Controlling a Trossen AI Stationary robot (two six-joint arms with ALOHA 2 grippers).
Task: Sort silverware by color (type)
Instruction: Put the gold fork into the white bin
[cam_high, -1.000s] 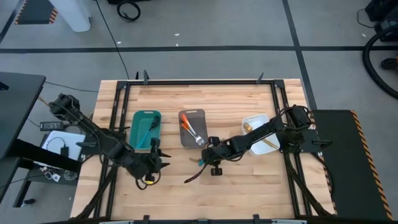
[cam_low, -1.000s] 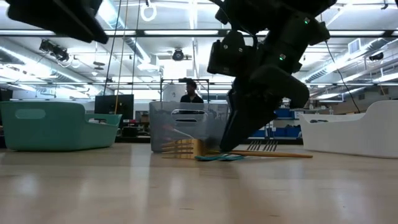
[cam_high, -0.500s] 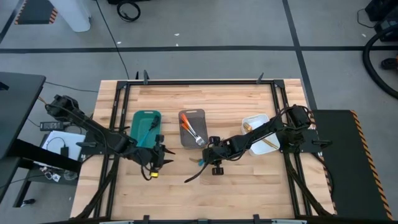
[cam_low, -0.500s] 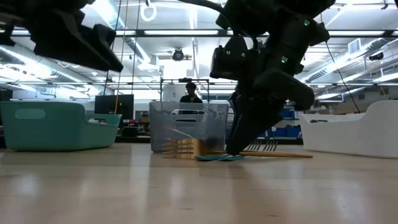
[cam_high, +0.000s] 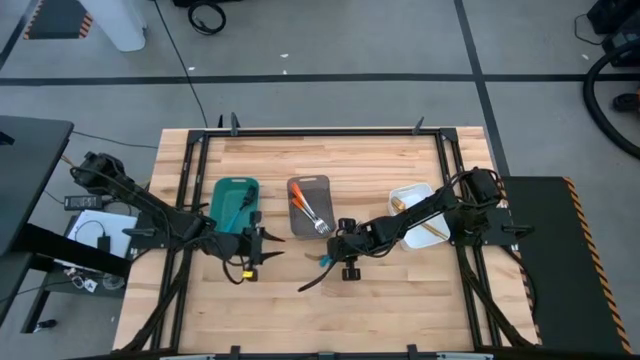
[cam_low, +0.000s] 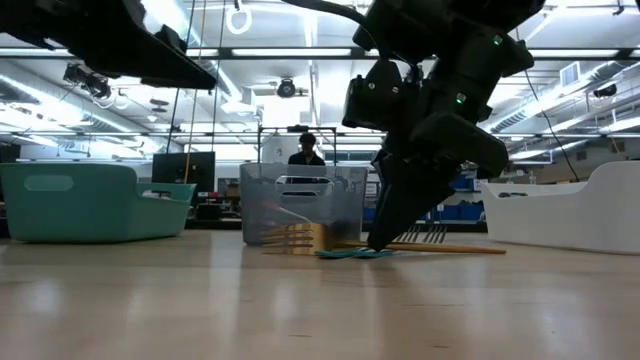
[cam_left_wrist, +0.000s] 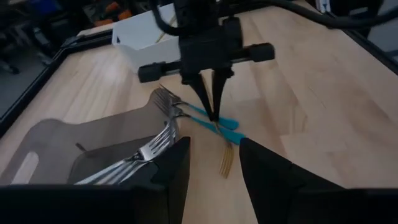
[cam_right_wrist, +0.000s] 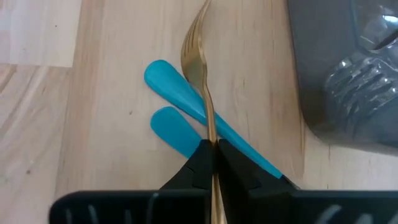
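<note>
A gold fork (cam_right_wrist: 198, 68) lies across two blue-handled utensils (cam_right_wrist: 177, 93) on the wooden table, just in front of the grey tray (cam_high: 309, 205). My right gripper (cam_right_wrist: 211, 144) is shut on the gold fork; it also shows in the high view (cam_high: 333, 256) and the low view (cam_low: 380, 240). My left gripper (cam_left_wrist: 214, 171) is open and empty. It hovers to the left of the forks, in front of the teal tray (cam_high: 236, 208), and points toward them. My right gripper pinches the gold fork's stem (cam_right_wrist: 210, 127), a little behind the tines, between its two fingers. The fingers (cam_left_wrist: 205, 93) come from above and point down, one on each side of the stem. The fork lies about level over the blue handles, its tines (cam_low: 290, 238) low at the table.
The grey tray holds orange-handled forks (cam_high: 305, 205). The teal tray holds a blue utensil. A white tray (cam_high: 415, 212) at the right holds a gold one. Bare wood lies toward the table's near edge. A person (cam_low: 307, 145) stands far behind the table.
My left gripper has moved toward the table's right and a little toward the far edge, closer to the forks and my right gripper, and has turned to face them.
</note>
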